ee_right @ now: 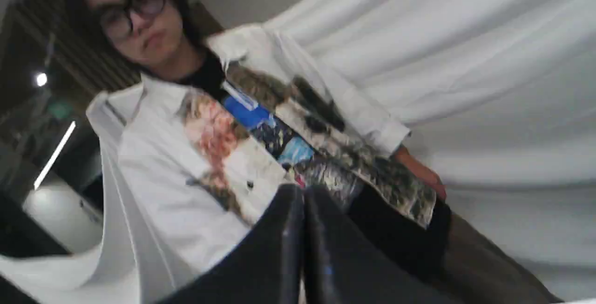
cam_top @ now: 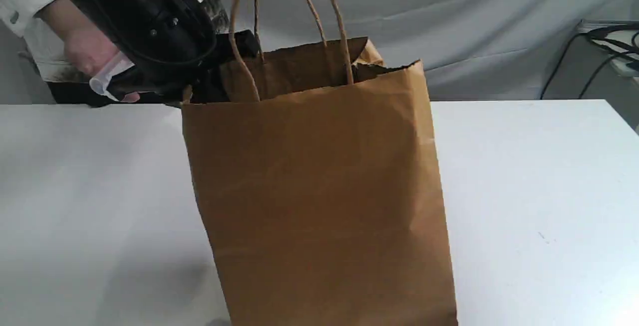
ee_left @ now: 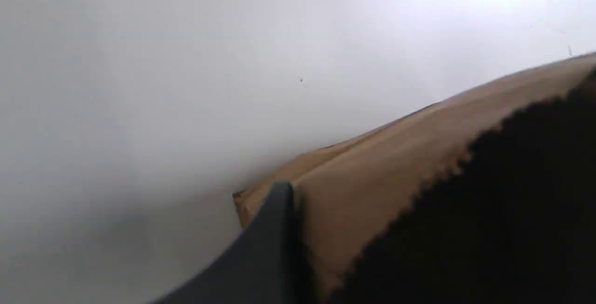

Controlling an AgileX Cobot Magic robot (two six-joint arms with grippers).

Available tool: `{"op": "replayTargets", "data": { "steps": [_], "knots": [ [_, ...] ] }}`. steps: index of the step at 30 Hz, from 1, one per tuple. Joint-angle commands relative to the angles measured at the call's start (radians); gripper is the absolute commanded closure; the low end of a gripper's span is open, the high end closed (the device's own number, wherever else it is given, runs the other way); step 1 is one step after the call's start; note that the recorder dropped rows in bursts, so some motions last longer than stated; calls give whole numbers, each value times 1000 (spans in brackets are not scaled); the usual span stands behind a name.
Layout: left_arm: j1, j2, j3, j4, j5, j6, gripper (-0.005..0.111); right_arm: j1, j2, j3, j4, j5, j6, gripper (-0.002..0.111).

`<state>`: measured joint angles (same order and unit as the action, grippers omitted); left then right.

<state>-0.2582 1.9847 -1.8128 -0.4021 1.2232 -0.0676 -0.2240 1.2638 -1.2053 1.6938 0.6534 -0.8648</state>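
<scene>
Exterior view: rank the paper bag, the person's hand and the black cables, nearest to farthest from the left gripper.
From the left gripper:
1. The paper bag: the gripper is at its top left corner.
2. The person's hand: to the left, behind the table.
3. The black cables: far right, beyond the table.

The table (cam_top: pixel 539 166) is white and smooth, and spans the exterior view from 9 o'clock to 3 o'clock, its far edge running straight across. One thing stands directly on it: a brown paper bag (cam_top: pixel 319 206), upright with its mouth open, at the middle toward 6 o'clock, its base cut off by the picture's lower edge. A soft shadow (cam_top: pixel 150 286) lies on the table at the bag's 8 o'clock. A small dark speck (cam_top: pixel 541 238) marks the surface at its 4 o'clock.
</scene>
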Motion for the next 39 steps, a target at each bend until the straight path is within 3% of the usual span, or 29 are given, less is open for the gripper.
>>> {"op": "replayTargets", "data": {
  "steps": [1,4,7,9,12,15,16,18,21,24,27,32,36,37,39],
  "knots": [
    [-3,-20,6,-15,-2,20,107,-34,42,-13,51,-24,-150,108],
    [-3,-25,6,-15,-2,20,107,-34,51,-40,51,47,-660,108],
    [-3,-27,4,-15,-2,20,107,-32,67,-91,51,85,-880,108],
    [-3,-31,4,-19,-2,20,107,-16,86,-155,3,8,-947,108],
    [-3,-36,4,-37,-2,22,107,42,104,-260,-219,-364,-887,108],
    [-3,-39,4,-73,-2,35,107,109,118,-377,-227,-1002,-765,108],
    [-3,-39,4,-85,-2,47,107,124,120,-450,-222,-1214,-668,108],
    [-3,-39,4,-94,-2,53,107,123,113,-557,-260,-1356,-476,108],
    [-3,-39,4,-111,-2,62,107,96,80,-679,-520,-1299,52,108],
    [-3,-39,4,-119,-2,73,107,72,79,-780,-1251,-1160,926,108],
    [-3,-39,4,-119,-2,76,107,74,81,-821,-2067,-1223,1663,108],
    [-3,-45,4,-130,-2,102,107,98,64,-792,-2654,-1183,2119,108],
    [-3,-54,4,-148,-2,127,107,136,66,-678,-3339,-1177,2502,108],
    [-3,-58,4,-158,-2,127,107,146,68,-638,-3438,-1197,2552,108],
    [-3,-63,4,-164,-2,127,107,156,75,-523,-3438,-1255,2477,108]
  ]
}}
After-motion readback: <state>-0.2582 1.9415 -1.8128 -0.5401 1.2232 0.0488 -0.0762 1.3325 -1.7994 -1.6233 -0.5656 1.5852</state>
